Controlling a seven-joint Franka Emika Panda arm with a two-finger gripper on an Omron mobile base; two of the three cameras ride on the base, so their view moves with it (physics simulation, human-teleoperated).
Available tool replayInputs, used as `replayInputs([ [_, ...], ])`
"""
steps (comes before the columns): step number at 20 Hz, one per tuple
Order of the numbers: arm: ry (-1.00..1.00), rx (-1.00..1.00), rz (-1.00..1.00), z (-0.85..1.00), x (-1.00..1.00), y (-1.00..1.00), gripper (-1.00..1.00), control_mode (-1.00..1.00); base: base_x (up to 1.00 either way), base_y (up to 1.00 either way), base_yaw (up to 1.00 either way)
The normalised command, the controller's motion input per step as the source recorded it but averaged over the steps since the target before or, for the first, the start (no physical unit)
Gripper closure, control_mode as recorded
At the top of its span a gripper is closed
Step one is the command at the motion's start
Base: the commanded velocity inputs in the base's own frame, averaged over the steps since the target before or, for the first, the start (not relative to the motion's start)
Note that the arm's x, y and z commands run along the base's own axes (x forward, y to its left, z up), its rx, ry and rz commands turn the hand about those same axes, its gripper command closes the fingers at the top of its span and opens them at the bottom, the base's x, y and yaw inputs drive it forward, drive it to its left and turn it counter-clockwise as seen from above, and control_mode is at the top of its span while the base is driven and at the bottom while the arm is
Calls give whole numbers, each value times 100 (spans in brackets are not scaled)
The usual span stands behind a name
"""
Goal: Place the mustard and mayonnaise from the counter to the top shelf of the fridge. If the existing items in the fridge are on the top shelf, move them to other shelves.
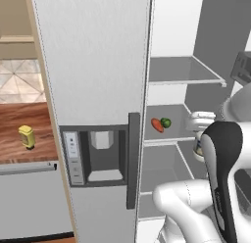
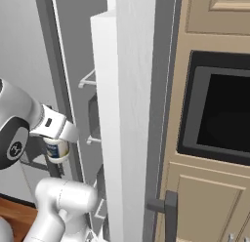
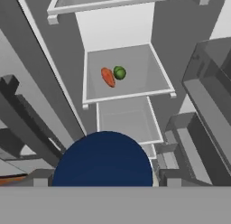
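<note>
Step in hand: carrying the mayonnaise toward the open fridge; first of the two counter items, by the look of it.
Pincer: gripper clasping the white blue-labelled jar from above, jaws spread wide round it; dark lid filling the 6 o'clock part of the hand view.
Jar position: in the air in front of the fridge opening, at about the height of the middle shelf, not yet inside.
Top shelf: top shelf at 12 o'clock in the hand view, bare as far as visible.
Items already in fridge: carrot and round green vegetable, touching or just beside each other on the middle shelf, at 12 o'clock from the jar lid; judged in no need of moving, since not on the top shelf.
Mustard: mustard upright on the counter, at 9 o'clock in the left base view, well apart from the arm.
Next move, as judged: raise the jar above the rim of the top shelf, reach in, set it down upright, let go; then back out and go for the yellow bottle.
Risk: jar bottom catching the shelf's front rim if lifted too little.
</note>
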Motion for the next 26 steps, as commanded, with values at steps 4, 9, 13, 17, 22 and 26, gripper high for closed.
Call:
replayInputs([
  [4, 0, 0, 0, 0, 0, 0, 100, 100, 68, -2, 0],
  [9, -9, 0, 0, 11, 9, -1, 100, -100, 35, -4, 0],
  [13, -40, -3, 0, 59, 3, -3, 100, -100, 0, 0, 0],
  [17, -45, -5, 0, 62, 39, -12, 100, -100, 0, 0, 0],
  [22, -17, 0, -1, 39, 94, -35, 100, -100, 0, 0, 0],
  [26, 0, 0, -6, 16, 100, -51, 100, -100, 0, 0, 0],
])
